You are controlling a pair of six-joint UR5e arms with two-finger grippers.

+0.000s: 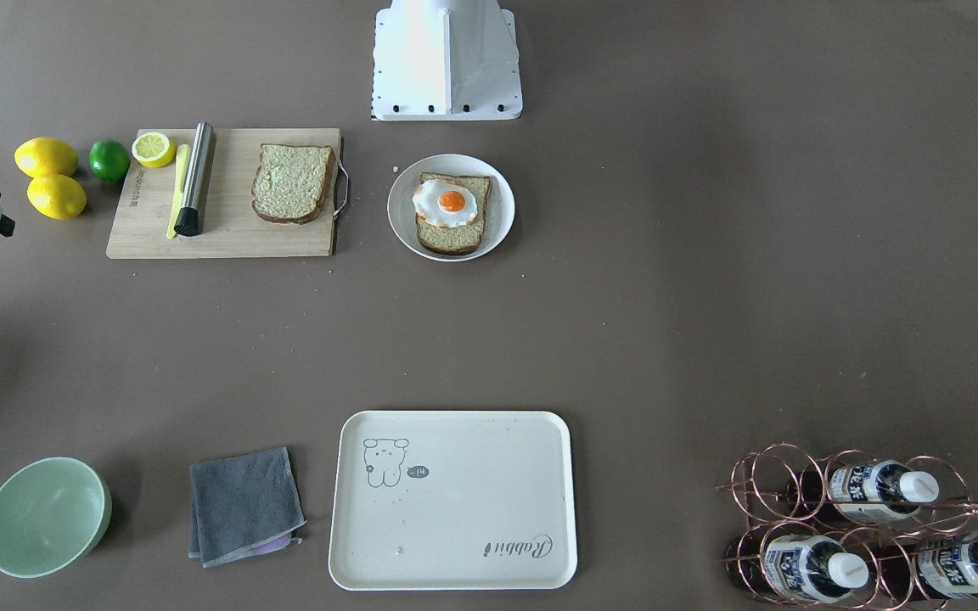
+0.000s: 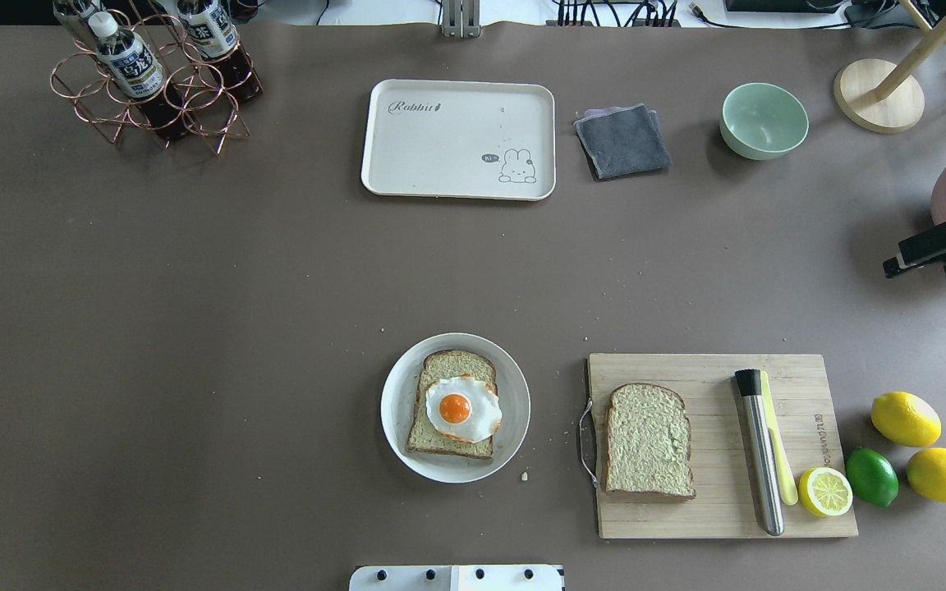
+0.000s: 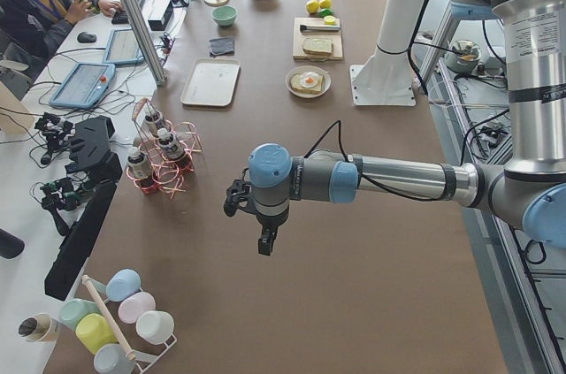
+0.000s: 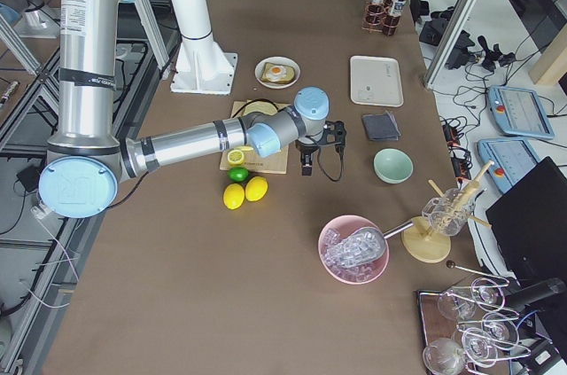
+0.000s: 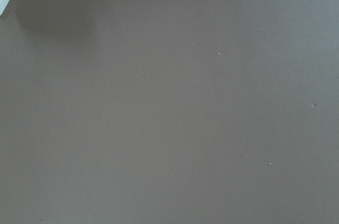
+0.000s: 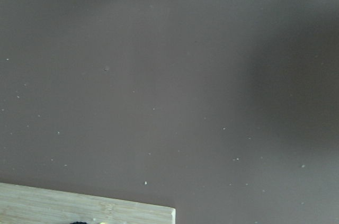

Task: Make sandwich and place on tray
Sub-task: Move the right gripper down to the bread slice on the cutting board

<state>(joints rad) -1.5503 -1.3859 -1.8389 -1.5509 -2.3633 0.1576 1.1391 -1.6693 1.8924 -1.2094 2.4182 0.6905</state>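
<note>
The sandwich is in parts. One bread slice (image 2: 452, 365) with a fried egg (image 2: 461, 408) on top lies on the round white plate (image 2: 516, 386), also seen from the front (image 1: 502, 212). A second slice (image 2: 648, 441) lies on the wooden cutting board (image 2: 711, 509). The cream tray (image 2: 440, 139) with the rabbit drawing holds nothing and sits at the far side. My right gripper (image 2: 892, 267) hovers above the table beyond the board's right end; its jaws are open. My left gripper (image 3: 263, 248) shows only from the side, far left of the plate, over bare table.
On the board lie a steel cylinder (image 2: 760, 451), a yellow tool and a half lemon (image 2: 824, 491). Two lemons (image 2: 905, 418) and a lime (image 2: 871, 476) sit beside it. A grey cloth (image 2: 622, 141), a green bowl (image 2: 764, 120) and a bottle rack (image 2: 153, 82) line the far edge.
</note>
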